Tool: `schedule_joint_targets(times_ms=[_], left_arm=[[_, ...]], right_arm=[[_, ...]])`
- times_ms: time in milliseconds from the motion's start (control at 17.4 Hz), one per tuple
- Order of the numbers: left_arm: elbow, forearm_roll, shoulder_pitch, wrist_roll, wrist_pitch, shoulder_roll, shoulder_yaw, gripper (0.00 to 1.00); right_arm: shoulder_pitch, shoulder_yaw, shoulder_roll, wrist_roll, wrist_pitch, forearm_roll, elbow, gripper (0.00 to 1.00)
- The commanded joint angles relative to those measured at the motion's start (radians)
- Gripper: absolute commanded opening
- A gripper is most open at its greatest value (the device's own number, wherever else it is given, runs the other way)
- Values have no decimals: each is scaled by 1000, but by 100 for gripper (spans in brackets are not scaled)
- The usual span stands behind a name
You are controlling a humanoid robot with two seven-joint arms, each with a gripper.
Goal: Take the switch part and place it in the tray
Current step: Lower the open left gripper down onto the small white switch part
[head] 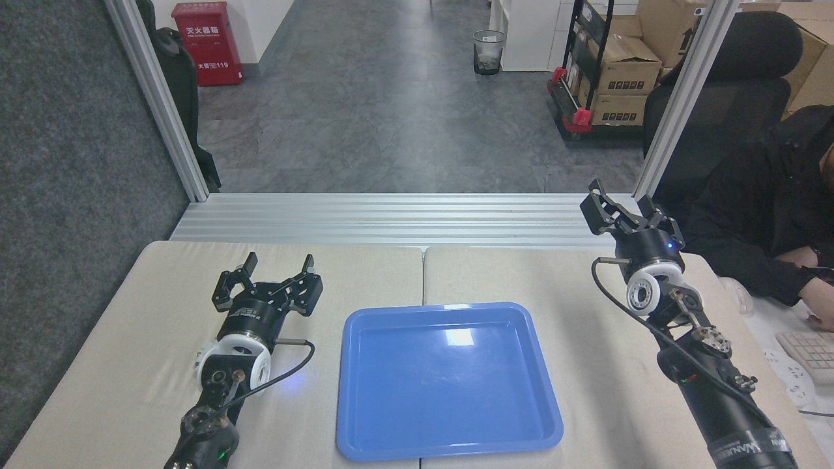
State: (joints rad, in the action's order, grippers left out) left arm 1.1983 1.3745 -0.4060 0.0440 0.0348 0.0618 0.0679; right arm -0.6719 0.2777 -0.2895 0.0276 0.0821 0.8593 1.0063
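Note:
The glossy blue tray (449, 391) lies empty on the beige table, slightly right of centre. My left gripper (279, 266) stands open above the table just left of the tray's far left corner, nothing between its fingers. The switch part is hidden: my left arm's white wrist now covers the spot on the left of the table where it lay. My right gripper (622, 197) is open and empty, raised over the table's far right corner, well away from the tray.
A ribbed aluminium rail (391, 218) runs along the table's far edge. A person in black (769, 215) sits at the right with a hand near a keyboard (811, 352). Grey partition wall on the left.

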Motion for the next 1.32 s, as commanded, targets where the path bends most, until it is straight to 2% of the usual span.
schedule_joint_targets(times_ms=[0, 173, 460, 633, 863, 1209, 1266], left_arm=[[-66, 0, 102, -27, 80, 181, -94, 100], [-68, 12, 157, -33, 183, 200, -105, 100], [-172, 26, 102, -58, 188, 245, -99, 98], [-203, 31, 110, -81, 192, 276, -94, 98], [-183, 29, 176, -90, 246, 274, -91, 99], [-206, 38, 167, -88, 255, 274, -57, 98], [-207, 38, 164, -88, 254, 273, -40, 95]], right_arm=[[0, 0, 0, 0, 1, 0, 0, 99], [0, 0, 0, 0, 1, 0, 0, 99], [0, 0, 0, 0, 1, 0, 0, 99], [0, 0, 0, 0, 1, 0, 0, 99], [0, 0, 0, 0, 1, 1, 0, 99], [0, 0, 0, 0, 1, 0, 0, 99], [0, 0, 0, 0, 1, 1, 0, 99]])
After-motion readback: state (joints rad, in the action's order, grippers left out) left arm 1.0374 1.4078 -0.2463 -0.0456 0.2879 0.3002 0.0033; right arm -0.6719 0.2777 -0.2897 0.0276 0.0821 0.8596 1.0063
